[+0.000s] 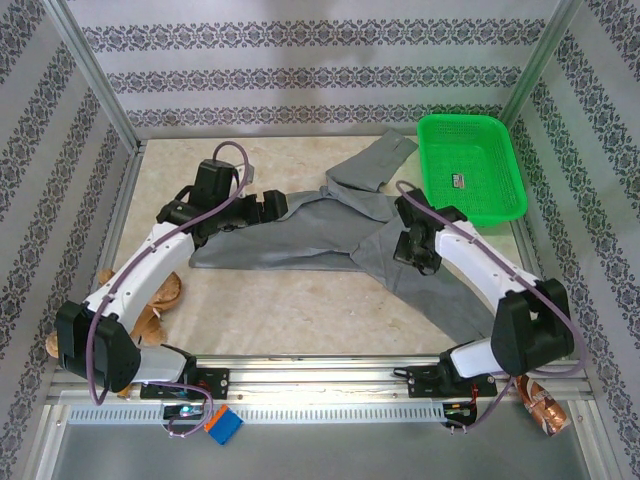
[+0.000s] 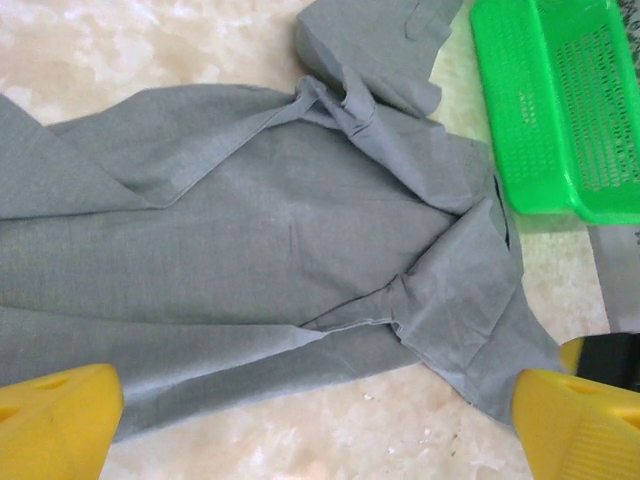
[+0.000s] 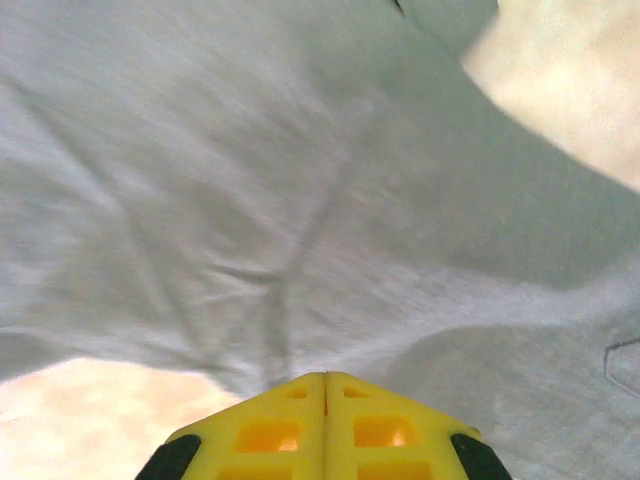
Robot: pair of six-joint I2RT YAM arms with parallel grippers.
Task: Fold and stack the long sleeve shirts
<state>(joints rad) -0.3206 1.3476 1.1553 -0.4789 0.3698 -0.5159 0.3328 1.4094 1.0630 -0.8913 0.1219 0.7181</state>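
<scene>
Top external view: the grey shirt (image 1: 300,235) lies spread on the bench (image 1: 300,310), beside the green basket (image 1: 460,118). The left hand (image 1: 270,207) is wide open at the shirt's left end and holds nothing. The right hand (image 1: 415,255) is moving above its right part. Right wrist view shows more: the 2 fingers (image 3: 270,430) are pressed together, pinching nothing.
</scene>
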